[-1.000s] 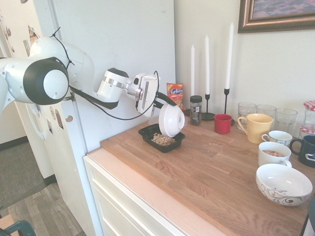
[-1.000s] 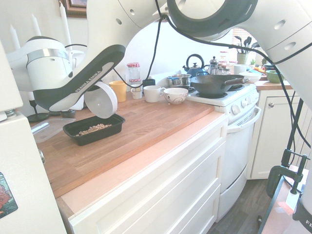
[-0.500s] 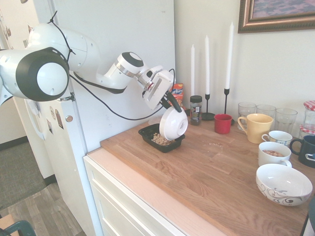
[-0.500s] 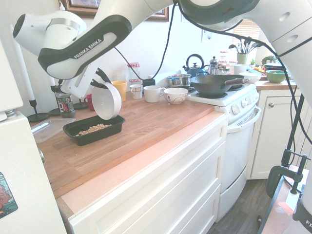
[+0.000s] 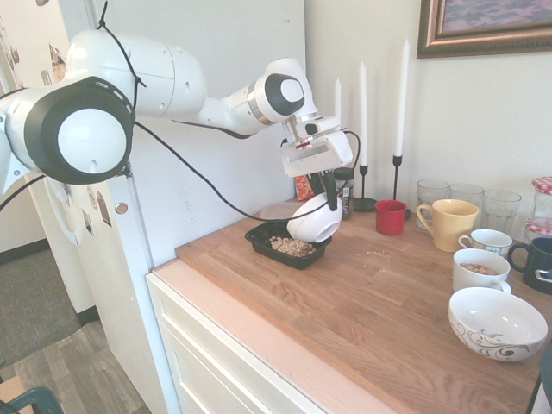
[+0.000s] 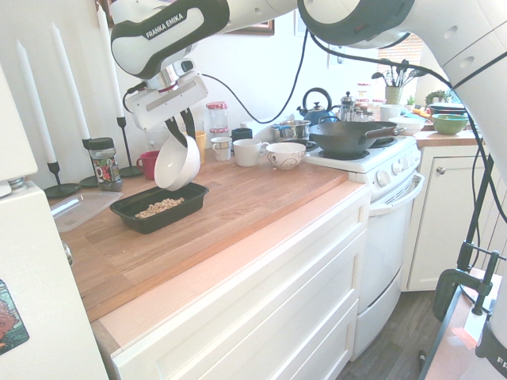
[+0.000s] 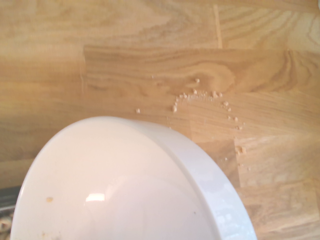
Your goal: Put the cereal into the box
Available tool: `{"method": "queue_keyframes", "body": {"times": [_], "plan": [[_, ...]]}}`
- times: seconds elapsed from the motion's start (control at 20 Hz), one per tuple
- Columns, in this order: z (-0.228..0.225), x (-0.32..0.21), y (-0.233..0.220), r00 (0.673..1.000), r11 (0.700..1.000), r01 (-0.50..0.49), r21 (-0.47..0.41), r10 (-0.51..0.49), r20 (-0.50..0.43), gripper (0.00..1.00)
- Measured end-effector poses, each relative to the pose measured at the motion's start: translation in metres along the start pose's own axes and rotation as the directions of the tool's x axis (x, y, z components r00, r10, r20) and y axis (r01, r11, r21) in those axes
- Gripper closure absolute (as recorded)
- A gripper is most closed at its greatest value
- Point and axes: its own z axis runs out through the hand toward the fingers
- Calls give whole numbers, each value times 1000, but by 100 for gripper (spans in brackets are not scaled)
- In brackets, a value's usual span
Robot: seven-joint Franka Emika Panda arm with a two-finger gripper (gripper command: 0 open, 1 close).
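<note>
1. Change of pose: a second ago my end effector (image 5: 329,200) held the white bowl (image 5: 314,222) tipped on edge over the box (image 5: 287,244), mouth facing the frame's lower left in the first exterior view. The bowl is still tipped, at the right-hand end of the box in that view.
2. End effector state: clenched on the rim of the white bowl; both fingers show as dark bars above it in the second exterior view.
3. Cereal (image 5: 293,247) location: heaped inside the box, at centre frame on the bench (image 5: 379,302).
4. Bowl contents: the wrist view shows a nearly bare white interior with a few specks; the lowest part is out of frame, so some residue may remain.
5. Stray crumbs (image 7: 210,97) lie on the bench, apart from the box.
6. Assessment: the pour appears complete. Remaining work is probably to set the bowl down.
</note>
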Motion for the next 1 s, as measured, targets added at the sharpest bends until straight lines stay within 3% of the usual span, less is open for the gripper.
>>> {"method": "queue_keyframes", "body": {"times": [0.4,0.7,1.0], "plan": [[18,73,51,973,973,-131,192,89,214,100],[67,119,103,948,944,-218,248,144,283,100],[133,129,136,903,874,-305,378,139,406,100]]}}
